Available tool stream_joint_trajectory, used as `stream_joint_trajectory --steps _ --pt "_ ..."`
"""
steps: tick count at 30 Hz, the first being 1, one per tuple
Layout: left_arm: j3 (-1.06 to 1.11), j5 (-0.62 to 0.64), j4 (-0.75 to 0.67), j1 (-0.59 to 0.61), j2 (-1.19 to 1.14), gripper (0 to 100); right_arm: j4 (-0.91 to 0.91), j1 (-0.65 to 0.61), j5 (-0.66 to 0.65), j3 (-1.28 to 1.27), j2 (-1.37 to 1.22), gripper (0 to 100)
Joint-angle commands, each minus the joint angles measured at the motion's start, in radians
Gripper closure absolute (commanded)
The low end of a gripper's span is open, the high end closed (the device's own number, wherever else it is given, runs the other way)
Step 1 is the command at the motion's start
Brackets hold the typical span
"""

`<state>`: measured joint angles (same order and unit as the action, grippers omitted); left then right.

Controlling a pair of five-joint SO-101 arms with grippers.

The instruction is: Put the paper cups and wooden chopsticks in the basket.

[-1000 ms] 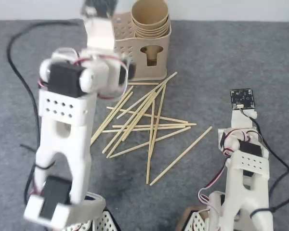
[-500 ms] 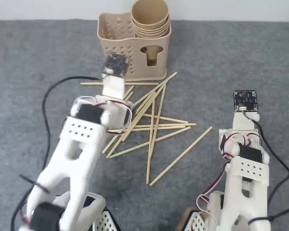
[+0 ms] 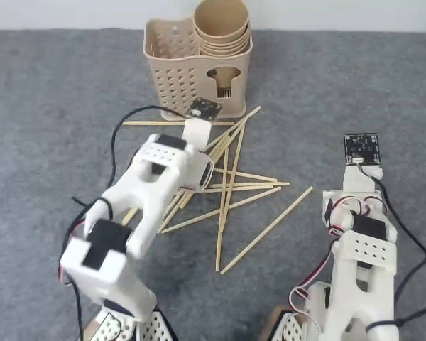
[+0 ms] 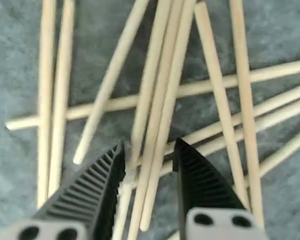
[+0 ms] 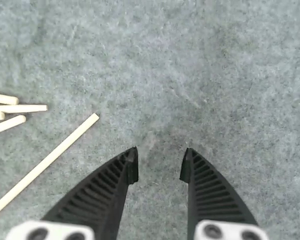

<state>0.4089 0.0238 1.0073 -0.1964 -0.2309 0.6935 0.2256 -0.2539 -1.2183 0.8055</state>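
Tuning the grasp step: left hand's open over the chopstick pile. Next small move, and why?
Probably lower the left hand slightly and close: its open jaws straddle three chopsticks lying side by side, and the cups already sit in the basket.

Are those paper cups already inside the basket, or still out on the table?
Inside: the stacked paper cups stand upright within the basket, rims poking above its wall.

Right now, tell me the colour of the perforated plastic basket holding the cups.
The perforated plastic basket is beige; the high view shows it best.
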Motion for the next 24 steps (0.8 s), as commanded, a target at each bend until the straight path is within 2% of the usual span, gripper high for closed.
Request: stream_joint_trajectory --steps 1,3,7,19,24 --pt "-0.133 -0.005 0.084 -0.011 -0.074 85 -0.002 -0.010 0.012 0.003 0.030 84.2" --pt "-0.168 -0.005 0.106 -0.012 -0.114 87 -0.002 -0.010 0.012 0.003 0.030 84.2" --pt "-0.229 -0.005 0.144 -0.014 -0.163 99 -0.002 -0.010 0.011 0.003 0.030 84.2" --pt "-0.242 -0.006 0.167 -0.014 -0.170 99 -0.002 -0.010 -0.008 0.002 0.030 84.3" --pt "-0.262 -0.009 0.302 -0.040 -0.137 99 -0.002 -0.010 -0.008 0.002 0.030 84.3"
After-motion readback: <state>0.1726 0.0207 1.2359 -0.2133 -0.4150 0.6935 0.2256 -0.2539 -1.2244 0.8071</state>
